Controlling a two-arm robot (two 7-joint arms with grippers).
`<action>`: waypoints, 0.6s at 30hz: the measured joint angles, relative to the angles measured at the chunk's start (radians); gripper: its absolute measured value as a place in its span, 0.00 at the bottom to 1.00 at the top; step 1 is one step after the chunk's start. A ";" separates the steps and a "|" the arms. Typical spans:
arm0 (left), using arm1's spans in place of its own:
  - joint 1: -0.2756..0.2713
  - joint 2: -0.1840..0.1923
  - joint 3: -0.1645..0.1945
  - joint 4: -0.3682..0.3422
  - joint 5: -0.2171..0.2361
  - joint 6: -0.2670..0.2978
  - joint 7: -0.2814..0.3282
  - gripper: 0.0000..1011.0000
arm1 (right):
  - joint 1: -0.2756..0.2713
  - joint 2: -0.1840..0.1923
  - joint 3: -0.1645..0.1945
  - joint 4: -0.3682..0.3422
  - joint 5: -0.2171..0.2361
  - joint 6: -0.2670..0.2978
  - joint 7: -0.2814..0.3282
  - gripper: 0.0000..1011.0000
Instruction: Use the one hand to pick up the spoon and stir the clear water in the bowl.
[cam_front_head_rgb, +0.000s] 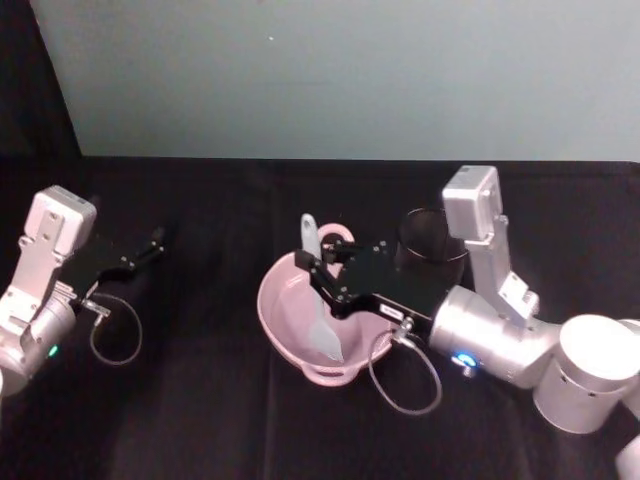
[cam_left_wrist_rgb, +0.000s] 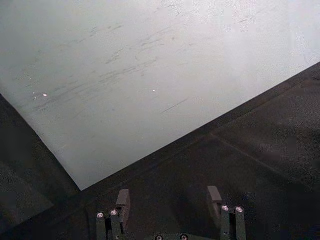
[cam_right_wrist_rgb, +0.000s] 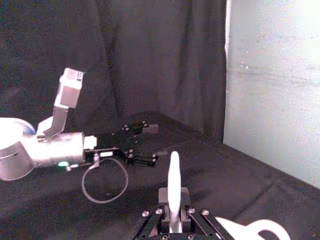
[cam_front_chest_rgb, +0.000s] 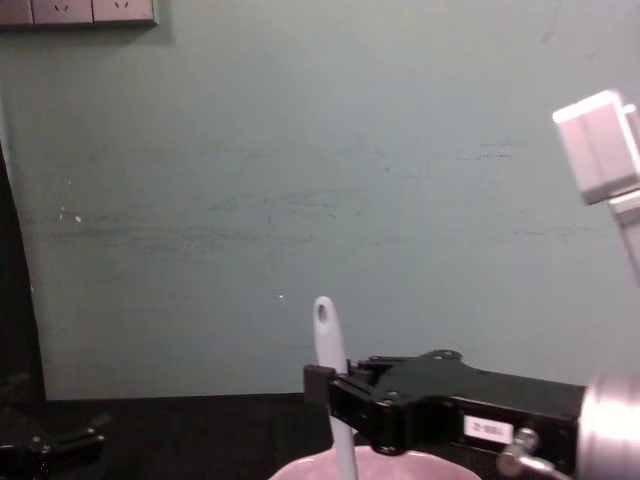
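Spoon (cam_front_head_rgb: 324, 322) status: gripped in the right gripper (cam_front_head_rgb: 317, 268), the labelled black one, with the jaws clamped flat on the handle a little below the holed tip. In the right wrist view the handle (cam_right_wrist_rgb: 173, 182) rises straight up between the closed fingers (cam_right_wrist_rgb: 164, 196). The chest view shows it near upright, tip well above the gripper (cam_front_chest_rgb: 330, 385).

Location: the spoon's blade end sits down inside the pink bowl (cam_front_head_rgb: 268, 305) at the middle of the black table (cam_front_head_rgb: 200, 400), with the gripper body reaching over the bowl's right rim. Whether the blade touches the bowl's floor cannot be told, and no water surface can be made out. The mesh cup (cam_front_head_rgb: 432, 240) stands just behind the gripper.

Handling judgement:
- The spoon is slim white plastic, so it is likely very light, fairly stiff and smooth.
- The high grip leaves a long free length below the jaws, so water drag may pivot the spoon between the pads. A firm clamp and slow circles seem advisable.
- The bowl looks light and is not held by anything. Pressure against its wall could slide or tip it, so the blade should stay off the sides.

The left gripper (cam_front_head_rgb: 150, 246) is parked at the table's left, its fingers (cam_left_wrist_rgb: 123, 201) spread apart with nothing between them.
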 joint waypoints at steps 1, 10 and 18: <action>0.000 0.000 0.000 0.000 0.000 0.000 0.000 1.00 | 0.010 -0.014 -0.004 0.017 -0.010 -0.012 -0.006 0.12; 0.000 0.000 0.000 0.000 0.000 0.000 0.000 1.00 | 0.040 -0.073 0.000 0.090 -0.028 -0.058 -0.017 0.12; 0.000 0.000 0.000 0.000 0.000 0.000 0.000 1.00 | 0.051 -0.106 0.013 0.129 -0.025 -0.082 -0.017 0.12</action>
